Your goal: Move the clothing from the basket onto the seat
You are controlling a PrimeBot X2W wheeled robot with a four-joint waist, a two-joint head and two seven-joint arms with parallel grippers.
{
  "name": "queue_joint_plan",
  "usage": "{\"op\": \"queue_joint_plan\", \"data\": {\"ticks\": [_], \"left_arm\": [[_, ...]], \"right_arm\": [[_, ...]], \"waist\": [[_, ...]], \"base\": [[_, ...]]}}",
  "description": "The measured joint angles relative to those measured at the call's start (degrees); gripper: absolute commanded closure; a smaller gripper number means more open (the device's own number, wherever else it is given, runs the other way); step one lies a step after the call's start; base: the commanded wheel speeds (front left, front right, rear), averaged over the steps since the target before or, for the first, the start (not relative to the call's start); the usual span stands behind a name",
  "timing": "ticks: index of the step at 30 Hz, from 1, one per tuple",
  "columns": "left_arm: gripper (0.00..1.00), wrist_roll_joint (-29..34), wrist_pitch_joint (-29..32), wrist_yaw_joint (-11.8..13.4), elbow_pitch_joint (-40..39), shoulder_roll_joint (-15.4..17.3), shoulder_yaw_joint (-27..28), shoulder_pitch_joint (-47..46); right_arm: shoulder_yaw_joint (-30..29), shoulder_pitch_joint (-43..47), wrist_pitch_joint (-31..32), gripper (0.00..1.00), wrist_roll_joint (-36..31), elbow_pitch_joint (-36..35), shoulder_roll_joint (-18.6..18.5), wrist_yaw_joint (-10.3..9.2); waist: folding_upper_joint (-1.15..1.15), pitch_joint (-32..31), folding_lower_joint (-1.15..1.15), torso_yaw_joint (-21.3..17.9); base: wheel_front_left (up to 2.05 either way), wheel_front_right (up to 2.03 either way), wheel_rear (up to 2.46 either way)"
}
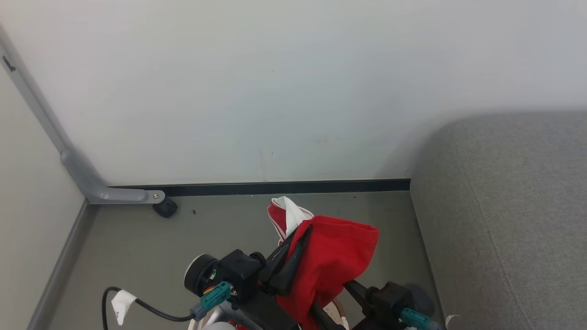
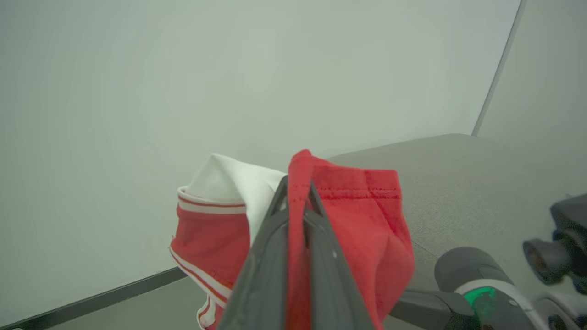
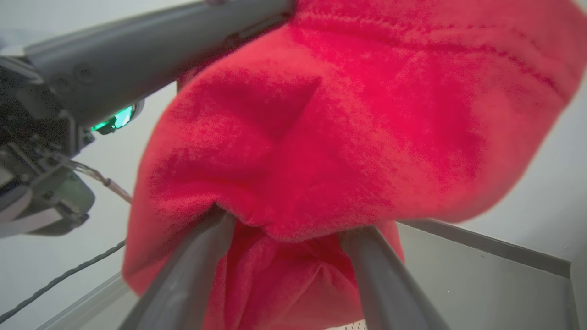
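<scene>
Holding: your left gripper (image 2: 298, 185) is clamped tight on the red hem of the clothing (image 2: 367, 229).
Your right gripper (image 3: 289, 224): fingers spread apart, tips buried under the cloth.
Clothing: aloft, just left of the seat (image 1: 504, 220) corner.

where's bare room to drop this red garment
The seat is bare across its visible top. The floor strip between the baseboard and the clothing is free too, bordered by the seat and the grey frame foot. Crowded: lower middle, where the left gripper pinches the clothing above the right gripper.
</scene>
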Motion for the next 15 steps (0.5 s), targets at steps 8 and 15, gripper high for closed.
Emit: {"op": "queue_joint_plan", "data": {"ticks": [8,15], "left_arm": [[1.0,-0.2,0.3,0.0,0.0,-0.1,-0.4,-0.1],[1.0,-0.4,0.5,0.0,0.0,-0.1,-0.7,-0.2]], "right_arm": [[2.8,-5.6,-0.1,0.0,3.0,4.6,-0.1,-2.0],[5.3,-8.4,-0.6,1.0,6.6,6.7,-0.1,-2.45]], "waist": [[0.0,0.1,0.0,1.2],[0.0,0.2,0.0,1.7]], "base": [[0.0,0.0,0.0],[0.0,0.0,0.0]]}}
